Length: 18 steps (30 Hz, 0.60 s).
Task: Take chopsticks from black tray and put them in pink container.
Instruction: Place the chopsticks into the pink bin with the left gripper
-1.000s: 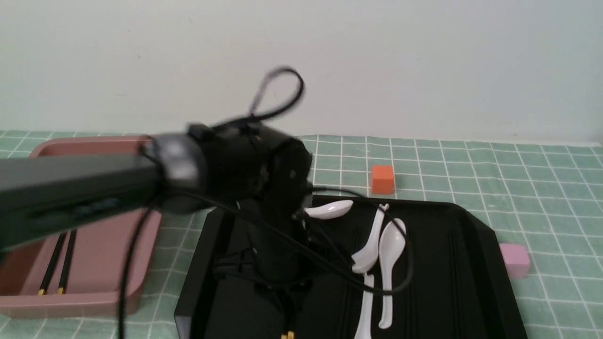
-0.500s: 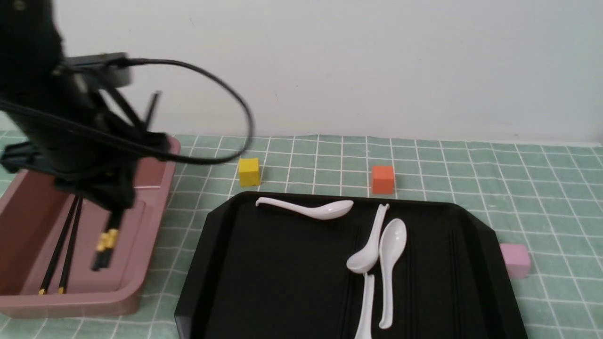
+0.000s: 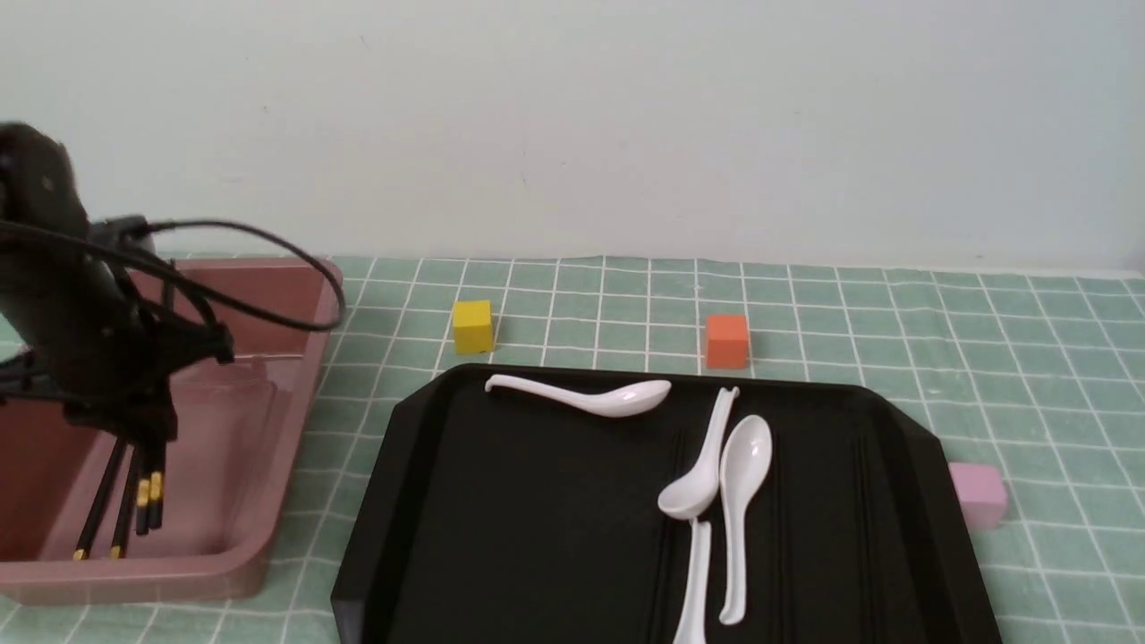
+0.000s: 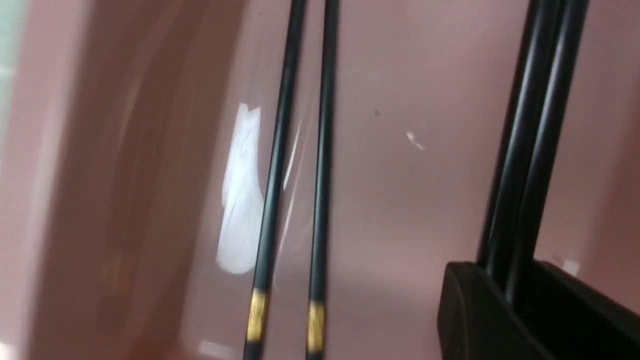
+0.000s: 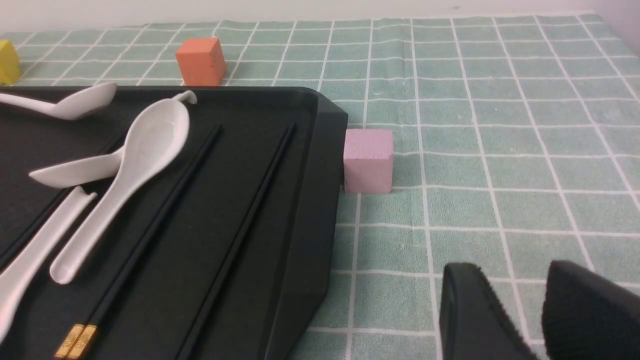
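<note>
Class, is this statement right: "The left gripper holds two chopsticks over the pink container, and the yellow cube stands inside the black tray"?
Not quite: the yellow cube stands outside the black tray, beyond its far edge, as the front view shows. The rest is right.

Black, gold-tipped chopsticks [image 3: 149, 501] (two tilted, two lying flat) occupy the pink container [image 3: 215, 572].
</note>
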### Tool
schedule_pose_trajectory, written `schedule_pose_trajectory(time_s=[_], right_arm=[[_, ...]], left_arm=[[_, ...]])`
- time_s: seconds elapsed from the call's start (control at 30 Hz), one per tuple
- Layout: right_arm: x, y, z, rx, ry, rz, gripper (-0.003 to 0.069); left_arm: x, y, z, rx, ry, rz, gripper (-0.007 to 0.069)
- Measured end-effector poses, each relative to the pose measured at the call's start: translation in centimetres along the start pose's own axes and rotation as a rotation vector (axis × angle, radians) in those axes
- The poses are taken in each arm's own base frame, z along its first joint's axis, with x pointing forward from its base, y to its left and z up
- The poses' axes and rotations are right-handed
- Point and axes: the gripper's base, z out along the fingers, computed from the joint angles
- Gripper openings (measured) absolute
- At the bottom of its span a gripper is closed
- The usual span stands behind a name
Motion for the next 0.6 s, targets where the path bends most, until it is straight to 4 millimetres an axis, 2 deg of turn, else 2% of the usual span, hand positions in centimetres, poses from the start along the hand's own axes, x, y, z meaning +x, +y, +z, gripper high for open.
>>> schedule_pose_trajectory(time_s=[0.03, 0.13, 0.27, 0.5, 0.57, 0.6], right_arm=[[0.0, 0.0, 0.0, 0.0, 0.0, 0.0, 0.024], [0.0, 0.0, 0.0, 0.0, 0.0, 0.0, 0.024], [0.0, 0.0, 0.0, 0.0, 0.0, 0.0, 0.024], [0.0, 0.0, 0.0, 0.0, 0.0, 0.0, 0.024], [0.0, 0.0, 0.0, 0.0, 0.0, 0.0, 0.024], [0.0, 0.0, 0.0, 0.0, 0.0, 0.0, 0.024]], left_arm=[[0.0, 0.0, 1.4, -0.008, 0.024, 0.004, 0.0113], [0.0, -0.1, 3.2, -0.018, 0.052, 0.008, 0.0113], [-0.1, -0.1, 4.1, -0.019, 0.058, 0.008, 0.0131], [0.2, 0.0, 3.7, -0.024, 0.082, 0.007, 0.0224], [0.3, 0.0, 2.8, -0.024, 0.082, 0.005, 0.0233], [0.4, 0.1, 1.6, -0.024, 0.077, 0.004, 0.023]])
